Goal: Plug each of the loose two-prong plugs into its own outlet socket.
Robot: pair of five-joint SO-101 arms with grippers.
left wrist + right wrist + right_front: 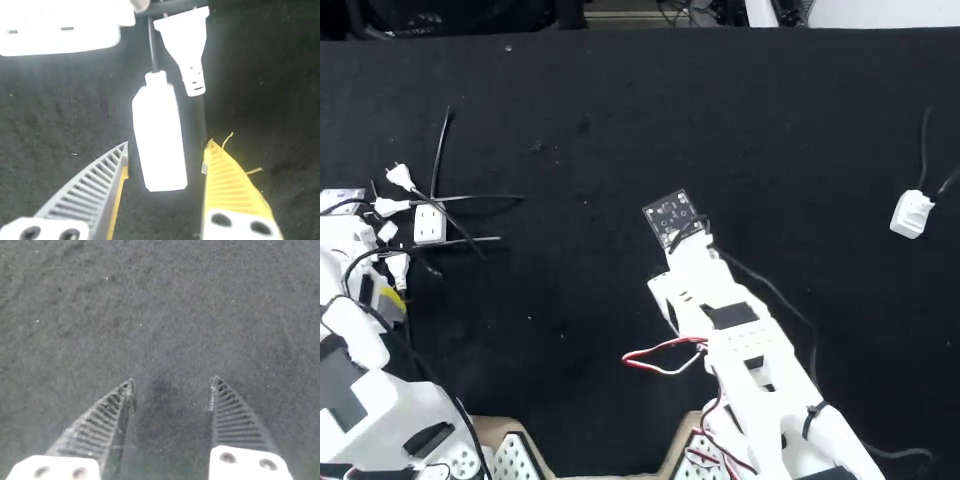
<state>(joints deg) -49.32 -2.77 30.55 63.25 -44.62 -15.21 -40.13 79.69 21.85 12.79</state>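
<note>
The left gripper [167,145] stands released, jaws either side of a white outlet socket lying near the outlet block [60,30], seemingly without touching it. The right gripper [172,385], also spread, hangs over black cloth [160,315] well apart from that block.

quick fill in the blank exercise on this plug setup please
A white outlet socket lies between the fingers of the left gripper, which is ____.
The right gripper holds ____, above the black cloth.
In the high view, the outlet socket amid the loose plugs sits near the ____ arm.
Missing words: open; nothing; left.
</note>
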